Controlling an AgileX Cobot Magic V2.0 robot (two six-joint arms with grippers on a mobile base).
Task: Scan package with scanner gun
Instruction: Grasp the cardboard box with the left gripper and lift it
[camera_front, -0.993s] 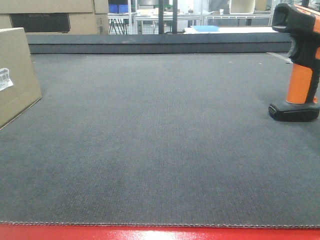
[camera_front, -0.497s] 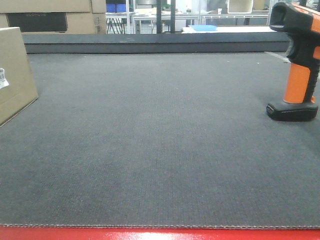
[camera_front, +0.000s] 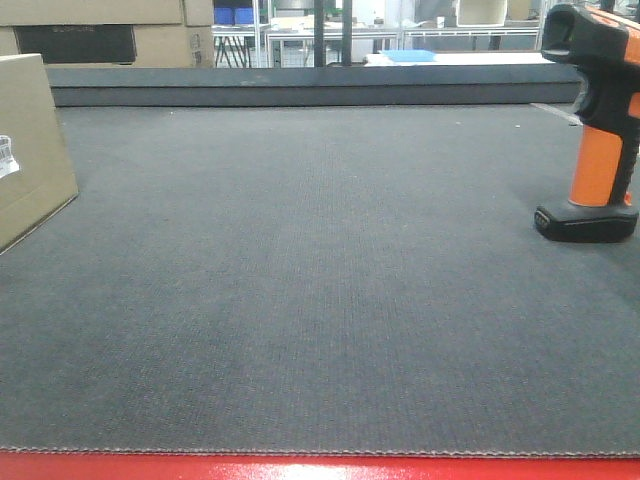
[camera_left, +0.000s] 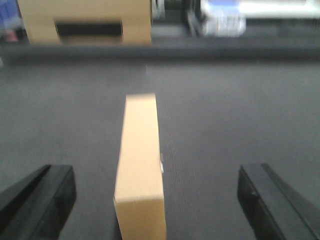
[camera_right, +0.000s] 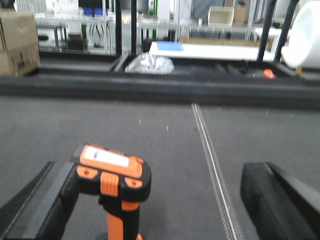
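Exterior front-facing: package (camera_front: 30, 150) on the table's (camera_front: 320, 300) left, scanner gun (camera_front: 598, 160) upright at right, well apart. Left gripper (camera_left: 155, 197) and right gripper (camera_right: 162, 195) jaws spread wide, empty.

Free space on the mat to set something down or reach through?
The whole middle of the mat is bare, from the box at far left to the scanner at far right, and from the red front edge back to the dark ledge. Only the two side margins are occupied.

broad grey mat (camera_front: 320, 280) lies open between package (camera_front: 40, 120) and scanner gun (camera_front: 598, 165).
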